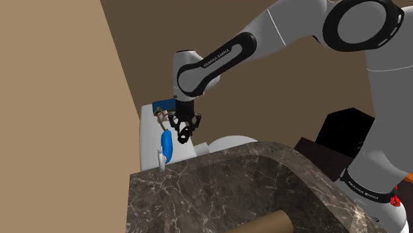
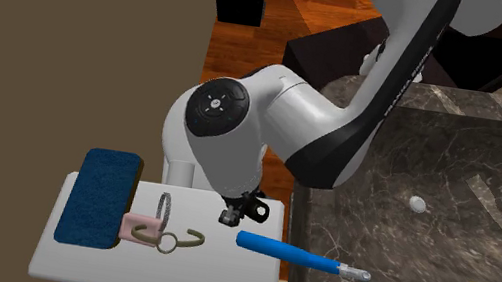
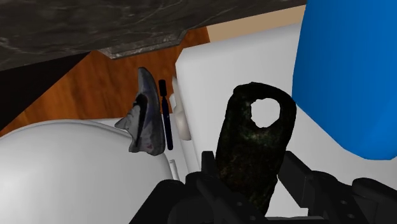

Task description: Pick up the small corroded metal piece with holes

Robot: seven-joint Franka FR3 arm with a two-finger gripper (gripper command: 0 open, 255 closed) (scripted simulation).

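A small dark corroded metal piece [image 3: 254, 143] with a round hole near its upper end stands upright between my black fingers [image 3: 298, 173], which clasp its lower part. My gripper [image 3: 249, 186] is shut on it. In the shoulder view the gripper [image 1: 183, 128] hangs a little above the white top [image 1: 149, 142], beside a blue-handled tool [image 1: 167, 145]. In the second exterior view the gripper [image 2: 238, 210] is just above the white top [image 2: 121, 263], close to the blue-handled tool [image 2: 289, 254].
A blue pad [image 2: 100, 195] and a pink tag with key rings [image 2: 158, 228] lie on the white top. A dark marble counter with a sink [image 2: 430, 221] adjoins it. A white rounded fixture [image 3: 63, 172] and wooden floor [image 3: 76, 83] lie below.
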